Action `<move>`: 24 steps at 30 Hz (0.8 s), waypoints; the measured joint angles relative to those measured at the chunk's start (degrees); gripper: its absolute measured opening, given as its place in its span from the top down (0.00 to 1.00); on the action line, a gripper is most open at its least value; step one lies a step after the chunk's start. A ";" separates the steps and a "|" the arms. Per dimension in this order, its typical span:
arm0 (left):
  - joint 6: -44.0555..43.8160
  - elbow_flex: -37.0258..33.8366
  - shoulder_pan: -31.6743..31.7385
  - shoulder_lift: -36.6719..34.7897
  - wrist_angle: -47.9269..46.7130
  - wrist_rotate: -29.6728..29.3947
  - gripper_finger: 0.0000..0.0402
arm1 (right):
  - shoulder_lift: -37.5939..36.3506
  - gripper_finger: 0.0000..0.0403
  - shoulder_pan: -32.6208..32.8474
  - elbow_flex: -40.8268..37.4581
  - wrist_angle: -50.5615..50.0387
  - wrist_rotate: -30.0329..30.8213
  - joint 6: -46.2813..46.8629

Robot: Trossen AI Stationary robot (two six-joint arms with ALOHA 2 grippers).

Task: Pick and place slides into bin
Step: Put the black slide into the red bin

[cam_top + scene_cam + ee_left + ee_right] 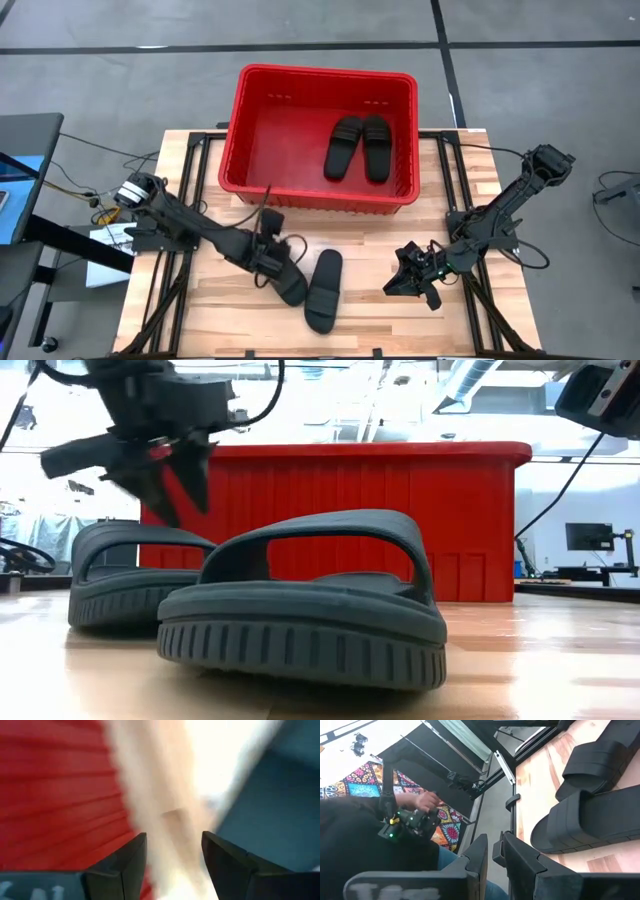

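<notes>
Risk: left tool (278,262), fingers parted and empty above one slide (290,283), could nudge it into its neighbour (324,290) on the tabletop (500,320); two rest in the bin (240,150); right tool (410,280) nearly closed

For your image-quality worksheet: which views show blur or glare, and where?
Left wrist view: motion-smeared, the red bin streaked, a washed-out glare band behind the open fingers. Low view: left gripper blurred, bright windows blown out behind the near slide. High view: evenly lit, sharp.
</notes>
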 joint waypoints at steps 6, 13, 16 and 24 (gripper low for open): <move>-7.01 0.48 4.53 -0.07 -14.41 3.81 0.55 | 0.00 0.86 0.53 0.00 0.02 -0.02 0.04; -18.82 -1.41 6.90 -0.04 -8.44 16.60 0.55 | 0.00 0.86 1.98 0.00 0.13 0.00 0.11; -24.17 -1.41 6.93 -0.04 -4.14 18.25 0.55 | 0.01 0.86 2.01 0.00 0.13 -0.02 0.44; -42.04 -1.46 7.28 0.03 -8.34 22.29 0.55 | 0.00 0.86 2.01 0.00 0.13 -0.02 0.42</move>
